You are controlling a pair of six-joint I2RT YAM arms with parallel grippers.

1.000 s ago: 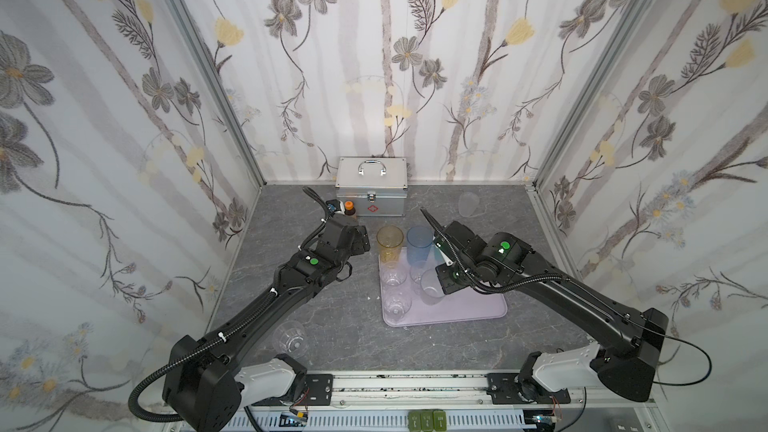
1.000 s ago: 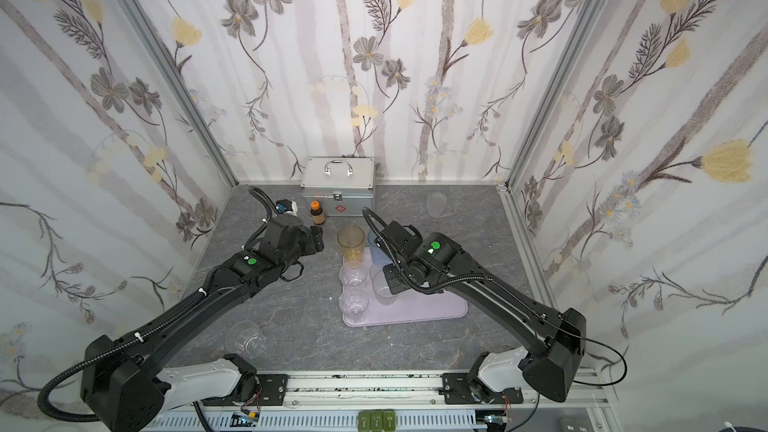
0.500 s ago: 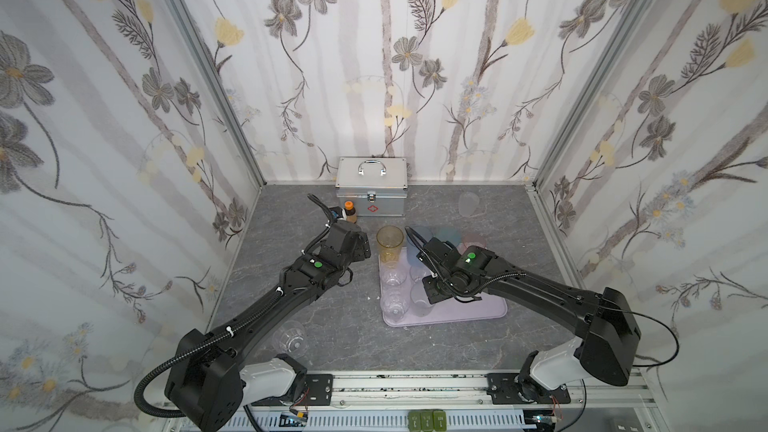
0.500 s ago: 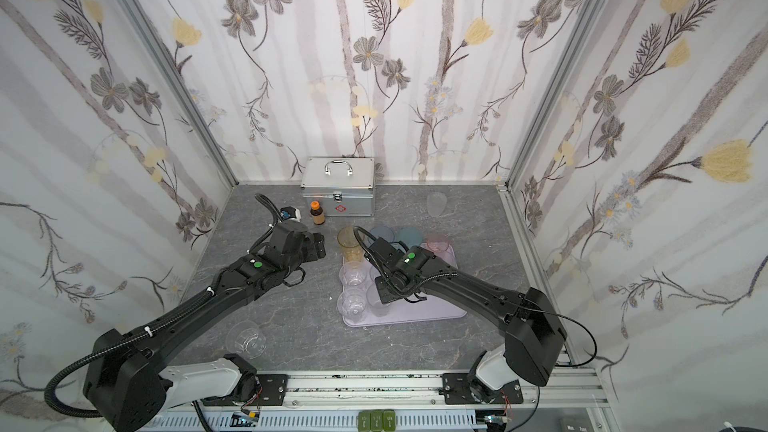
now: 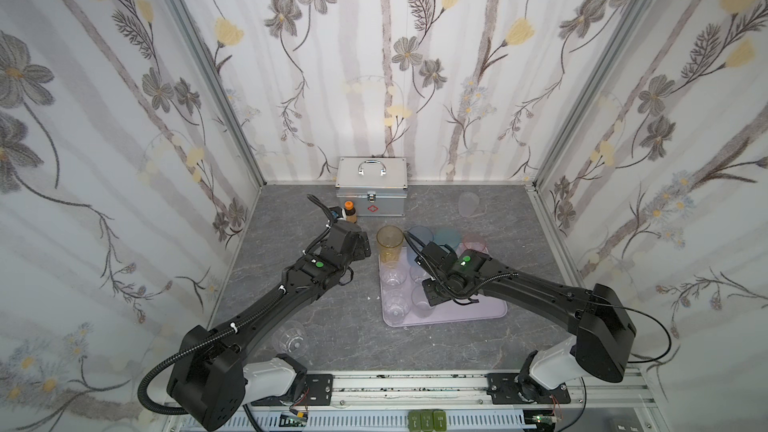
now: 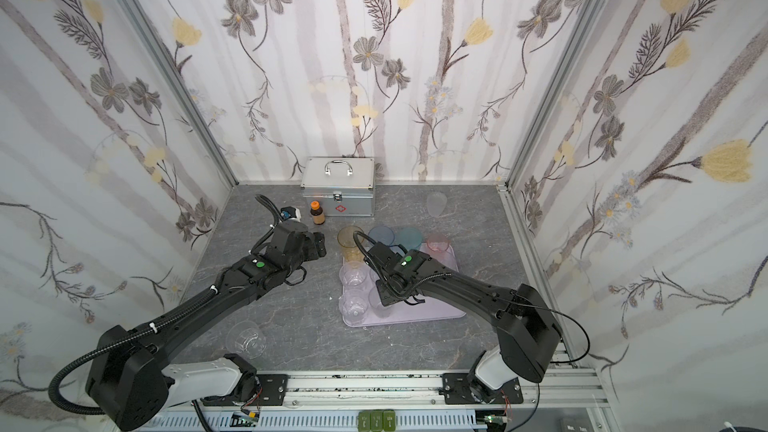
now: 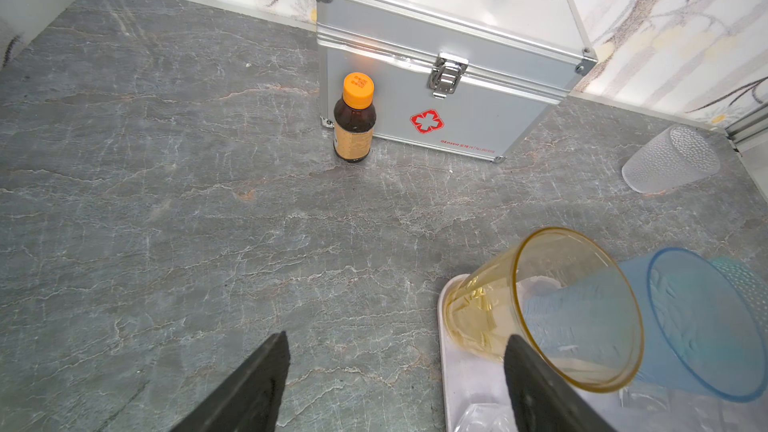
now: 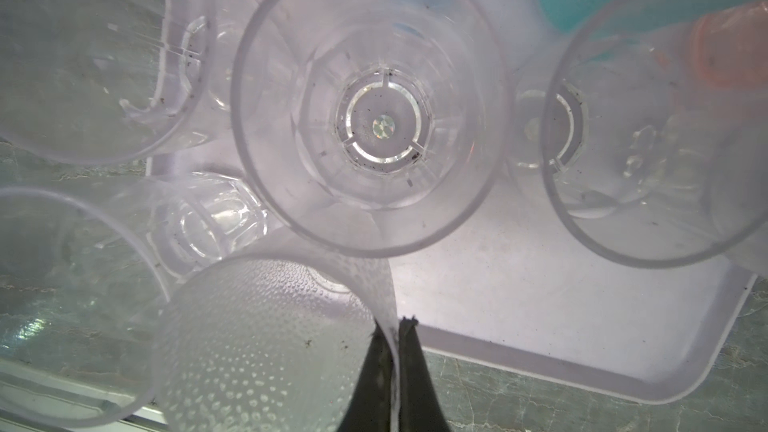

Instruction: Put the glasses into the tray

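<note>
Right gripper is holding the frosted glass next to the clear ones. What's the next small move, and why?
Probably shift the right gripper, shut on the wall of the frosted glass, toward the bare part of the tray, then lower. The clear glasses crowd close beside it, so setting down here risks bumping them.

I count four tall tinted tumblers: amber, blue, teal, pink. Two frosted glasses. Five short clear glasses that I can make out; the arm blocks part of the tray. One tray, one silver case, one brown bottle.
</note>
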